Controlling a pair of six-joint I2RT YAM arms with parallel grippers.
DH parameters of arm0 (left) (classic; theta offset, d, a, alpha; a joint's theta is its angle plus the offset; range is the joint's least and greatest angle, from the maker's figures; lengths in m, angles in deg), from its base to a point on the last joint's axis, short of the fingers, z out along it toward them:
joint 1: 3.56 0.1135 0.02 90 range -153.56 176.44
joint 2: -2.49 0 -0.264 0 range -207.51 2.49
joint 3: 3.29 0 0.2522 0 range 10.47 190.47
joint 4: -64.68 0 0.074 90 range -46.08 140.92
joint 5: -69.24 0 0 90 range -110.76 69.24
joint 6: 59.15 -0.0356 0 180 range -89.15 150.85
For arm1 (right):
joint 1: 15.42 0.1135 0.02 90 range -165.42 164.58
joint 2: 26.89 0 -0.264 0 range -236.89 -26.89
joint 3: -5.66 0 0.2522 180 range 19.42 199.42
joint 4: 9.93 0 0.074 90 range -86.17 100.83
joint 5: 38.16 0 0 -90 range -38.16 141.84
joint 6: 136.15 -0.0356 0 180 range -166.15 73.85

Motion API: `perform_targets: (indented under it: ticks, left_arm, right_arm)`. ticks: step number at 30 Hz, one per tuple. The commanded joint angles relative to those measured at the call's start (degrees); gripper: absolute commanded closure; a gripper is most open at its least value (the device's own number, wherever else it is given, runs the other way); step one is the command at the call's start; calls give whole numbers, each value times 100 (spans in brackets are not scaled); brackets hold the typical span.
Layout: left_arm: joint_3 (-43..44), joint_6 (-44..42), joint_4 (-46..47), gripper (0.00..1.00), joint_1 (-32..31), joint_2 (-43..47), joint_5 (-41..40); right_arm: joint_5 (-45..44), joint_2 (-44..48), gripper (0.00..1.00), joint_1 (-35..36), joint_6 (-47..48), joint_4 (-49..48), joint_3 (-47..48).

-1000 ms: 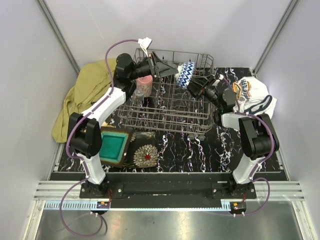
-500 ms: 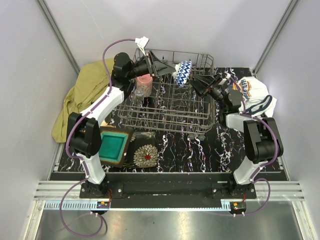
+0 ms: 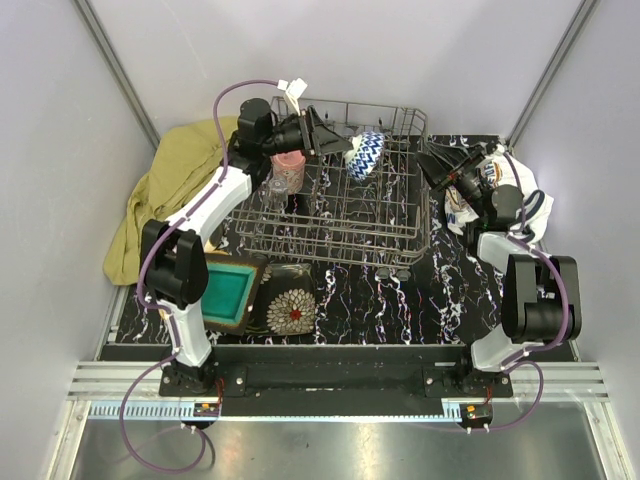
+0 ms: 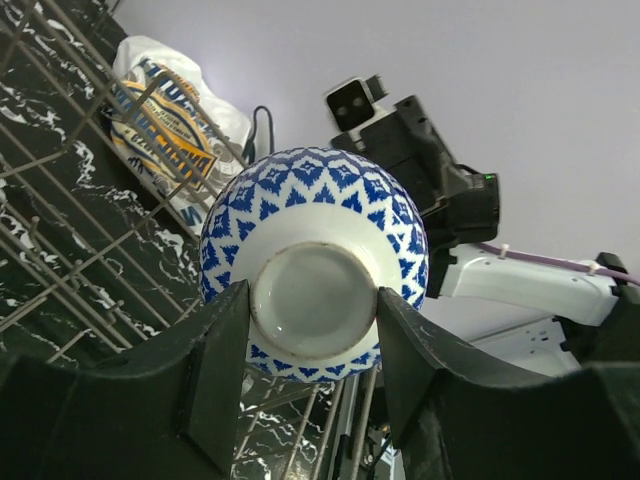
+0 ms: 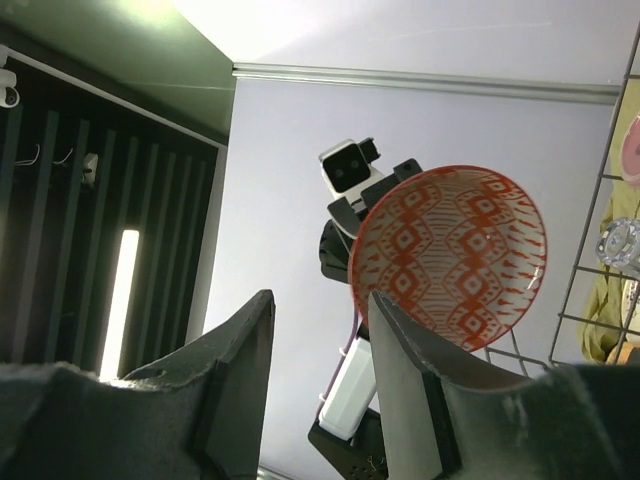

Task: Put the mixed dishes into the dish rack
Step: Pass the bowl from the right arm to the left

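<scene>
The scene is being lit brightly and evenly from above; soft shadows are being cast under the dish rack (image 3: 340, 240). Right of the rack, the white printed cloth (image 3: 520, 185) is being shown clearly. In the left wrist view, the blue-patterned bowl (image 4: 315, 230) is being rendered sharply.

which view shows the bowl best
Left wrist: the bowl fills the frame, its blue-white outside and foot clear, with the left gripper clamped on the foot. Right wrist shows only its red-patterned inside; top view shows it small, above the rack.
</scene>
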State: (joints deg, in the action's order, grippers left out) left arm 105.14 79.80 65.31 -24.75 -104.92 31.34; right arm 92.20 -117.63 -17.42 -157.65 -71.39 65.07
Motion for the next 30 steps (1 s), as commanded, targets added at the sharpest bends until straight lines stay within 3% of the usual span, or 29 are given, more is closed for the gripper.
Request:
perform_targets:
  ticks: [1,19,30]
  left_arm:
    - [490,-420,-138,100,18,-147,-165]
    - [1598,-1519,-1693,100,19,-1132,-516]
    - [2283,-1818,-2133,100,141,-1659,-947]
  right_arm:
    - [279,320,50,-248,-21,-1047,-65]
    - [692,478,50,-942,-64,-1109,-328]
    - [886,373,50,-1188,-117,-1170,-302]
